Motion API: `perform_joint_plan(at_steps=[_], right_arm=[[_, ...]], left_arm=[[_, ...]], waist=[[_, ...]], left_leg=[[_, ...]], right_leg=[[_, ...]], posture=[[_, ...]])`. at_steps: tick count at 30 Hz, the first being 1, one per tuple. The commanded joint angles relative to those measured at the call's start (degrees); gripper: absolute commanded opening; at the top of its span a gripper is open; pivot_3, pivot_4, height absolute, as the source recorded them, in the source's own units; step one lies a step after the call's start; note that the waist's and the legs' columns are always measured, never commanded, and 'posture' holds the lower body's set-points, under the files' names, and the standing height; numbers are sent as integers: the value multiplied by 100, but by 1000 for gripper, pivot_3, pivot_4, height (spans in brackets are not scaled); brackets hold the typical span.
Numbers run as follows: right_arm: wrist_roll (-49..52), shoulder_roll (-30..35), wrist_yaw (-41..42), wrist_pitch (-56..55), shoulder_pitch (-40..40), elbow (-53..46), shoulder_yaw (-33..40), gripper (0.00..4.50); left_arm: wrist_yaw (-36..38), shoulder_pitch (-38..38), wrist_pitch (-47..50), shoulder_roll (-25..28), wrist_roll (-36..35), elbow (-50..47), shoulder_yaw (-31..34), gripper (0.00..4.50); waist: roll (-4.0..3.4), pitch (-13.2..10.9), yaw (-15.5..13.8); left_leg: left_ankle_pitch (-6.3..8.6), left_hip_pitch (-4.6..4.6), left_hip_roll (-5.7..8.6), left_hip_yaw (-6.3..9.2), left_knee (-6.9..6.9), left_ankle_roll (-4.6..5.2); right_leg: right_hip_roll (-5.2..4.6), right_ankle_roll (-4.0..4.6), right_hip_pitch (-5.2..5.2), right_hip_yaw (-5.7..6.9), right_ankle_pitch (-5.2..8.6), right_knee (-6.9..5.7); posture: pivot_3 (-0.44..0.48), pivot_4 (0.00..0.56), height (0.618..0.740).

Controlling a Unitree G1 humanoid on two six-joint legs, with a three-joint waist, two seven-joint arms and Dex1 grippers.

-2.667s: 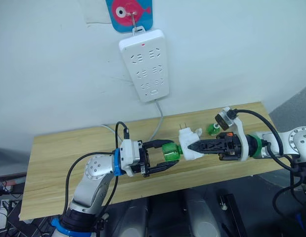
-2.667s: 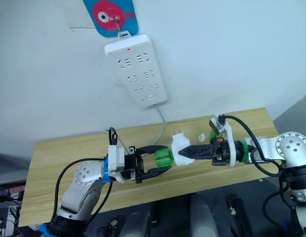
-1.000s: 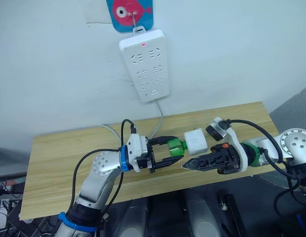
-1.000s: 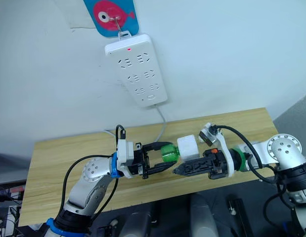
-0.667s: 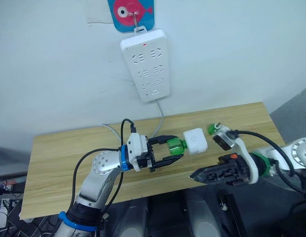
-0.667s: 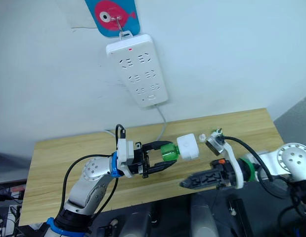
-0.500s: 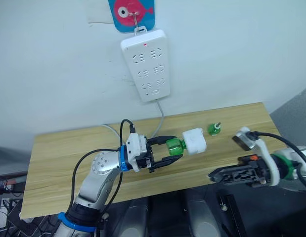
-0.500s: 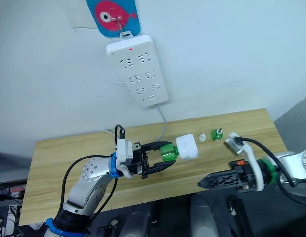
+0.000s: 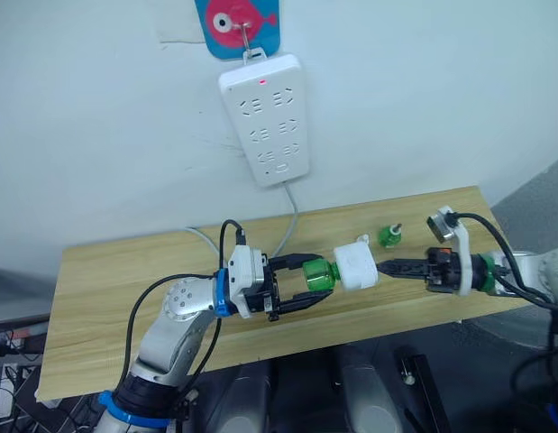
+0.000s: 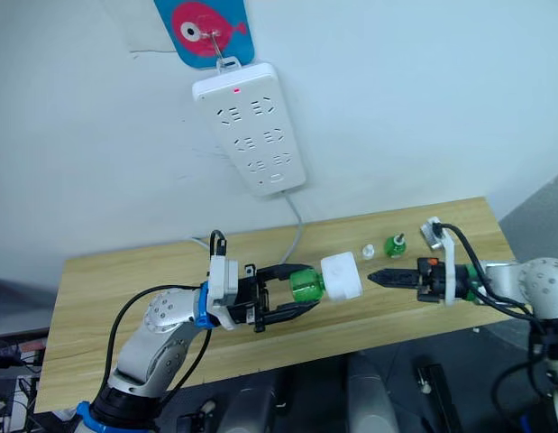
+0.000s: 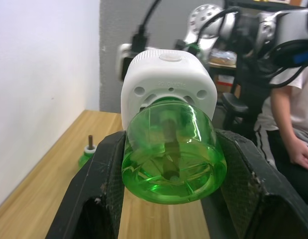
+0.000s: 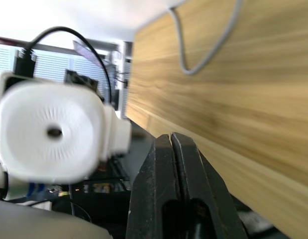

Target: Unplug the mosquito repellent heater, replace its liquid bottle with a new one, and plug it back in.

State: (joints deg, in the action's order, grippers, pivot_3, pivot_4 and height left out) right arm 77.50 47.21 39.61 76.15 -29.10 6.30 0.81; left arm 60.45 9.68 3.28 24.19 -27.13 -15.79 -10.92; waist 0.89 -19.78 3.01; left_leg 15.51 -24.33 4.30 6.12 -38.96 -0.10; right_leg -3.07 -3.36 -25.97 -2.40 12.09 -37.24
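The small white rounded plastic mosquito repellent heater [image 9: 355, 268] is the landmark here: it hangs in the air above the pale wooden desk [image 9: 107, 298], below the long white power strip [image 9: 263, 117] hooked on the wall.

Left of the heater, the left gripper [image 9: 301, 287] has its jaws pinching the clear green plastic liquid bottle [image 9: 318, 275], one black finger on either side of the bottle's body, as the left wrist view shows. The bottle's neck is seated in the heater, so the bottle alone carries the heater.

The bottle and heater share one long axis, lying roughly level and along the desk's length. The bottle's base points toward the left gripper, and the heater's top face with its round hole points away, toward the right gripper.

Right of the heater, the right gripper [image 9: 391, 266] has its jaws pressed together on nothing, the tip just beside the heater's top face. Behind that gripper, a small green bottle with a dark wick [image 9: 388, 236] stands on the desk.

The risk I judge: if the bottle is not fully screwed in, a nudge from the closed right tip could tip the heater off the neck and drop it. Squeezing the rounded bottle off-centre could also let it slip.
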Motion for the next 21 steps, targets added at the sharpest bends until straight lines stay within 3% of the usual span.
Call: perform_joint_plan(at_steps=[1, 11, 21], right_arm=[[52, -362, -198, 180, -384, 129, 297, 39], [146, -832, -295, 708, -148, -570, 421, 39], [1307, -790, -963, 1172, 248, -1263, 648, 39]], left_arm=[[40, -86, 75, 56, -199, -424, 23, 2259], [-114, 15, 239, -49, -205, -382, 59, 2259], [-94, 157, 132, -100, -109, -103, 99, 2259]], waist=[[0, 0, -5], [0, 0, -106], [0, 0, -99]], left_leg=[[0, 0, 1, -1, 0, 0], [0, -4, 2, 6, 0, 0], [-1, -3, 1, 4, -1, -1]], right_leg=[[-1, 0, -2, -2, 0, -3], [-3, 0, -4, 4, 0, 0], [-2, 1, -5, 3, -1, -8]], posture=[[-46, 335, 740], [-52, 345, 740], [-74, 347, 740]])
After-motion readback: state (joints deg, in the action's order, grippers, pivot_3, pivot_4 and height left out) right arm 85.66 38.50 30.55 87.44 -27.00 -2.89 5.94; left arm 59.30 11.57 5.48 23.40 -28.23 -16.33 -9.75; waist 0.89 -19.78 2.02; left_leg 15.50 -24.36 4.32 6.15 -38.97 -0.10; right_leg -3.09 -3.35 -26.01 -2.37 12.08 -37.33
